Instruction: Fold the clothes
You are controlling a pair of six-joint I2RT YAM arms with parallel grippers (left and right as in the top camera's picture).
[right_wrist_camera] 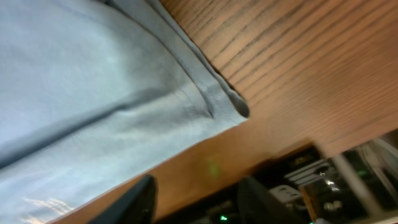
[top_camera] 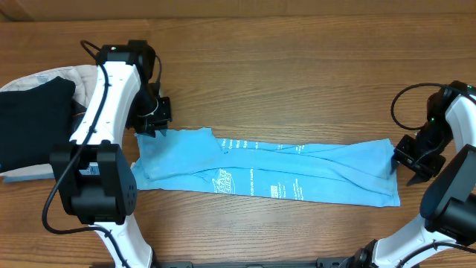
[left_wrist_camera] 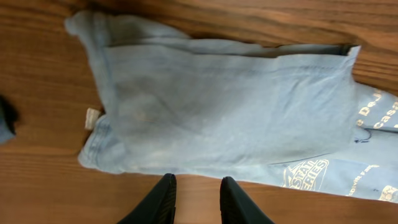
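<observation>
The clothes [top_camera: 297, 175], a light sky-blue T-shirt with white print, lie folded into a long strip across the middle of the table. My left gripper [top_camera: 151, 123] hovers at the strip's far left corner. In the left wrist view its jaws [left_wrist_camera: 198, 190] stand a little apart over bare wood, just off the hem of the clothes [left_wrist_camera: 217, 112], holding nothing. My right gripper [top_camera: 405, 165] is at the strip's right end. In the right wrist view it [right_wrist_camera: 196, 196] is open and empty, beside the corner of the clothes [right_wrist_camera: 81, 93].
A black folded garment [top_camera: 37, 119] lies on a beige one [top_camera: 78, 78] at the far left, close behind the left arm. In the right wrist view, the table's edge [right_wrist_camera: 280, 146] runs just past the shirt's corner, with equipment below.
</observation>
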